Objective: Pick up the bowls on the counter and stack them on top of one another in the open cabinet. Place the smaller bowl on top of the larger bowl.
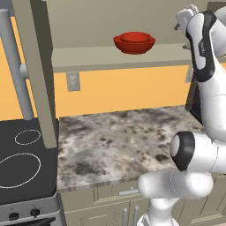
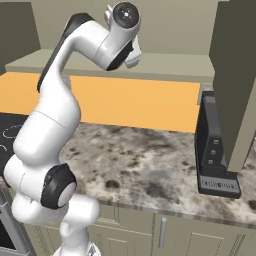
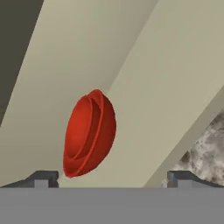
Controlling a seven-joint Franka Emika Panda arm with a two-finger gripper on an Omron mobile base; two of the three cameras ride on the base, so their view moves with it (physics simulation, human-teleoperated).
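Larger bowl (image 1: 134, 45), glossy red, wide: stands upright on the flat shelf of the open cabinet (image 1: 110, 57), set back from the shelf's front edge, bare shelf to either side; smaller bowl (image 1: 133, 37), same red: nested inside the larger, its rim just showing above the wider rim; in the hand view the pair appears rolled on its side, smaller bowl (image 3: 83, 127) seated within larger bowl (image 3: 103, 131), shelf surface plain around them. Gripper (image 3: 113, 178): finger tips spread wide, nothing between them, held apart from the bowls with open shelf in between; in the left base view the hand sits high at the right, level with the cabinet opening, well to the right of the stack. Counter (image 1: 119, 141), speckled granite-look slab: broad bare surface from the backsplash to its front edge; black stovetop (image 1: 22, 163) adjoins its left edge; dark appliance (image 2: 215, 150) stands at its right end beneath a cabinet panel.
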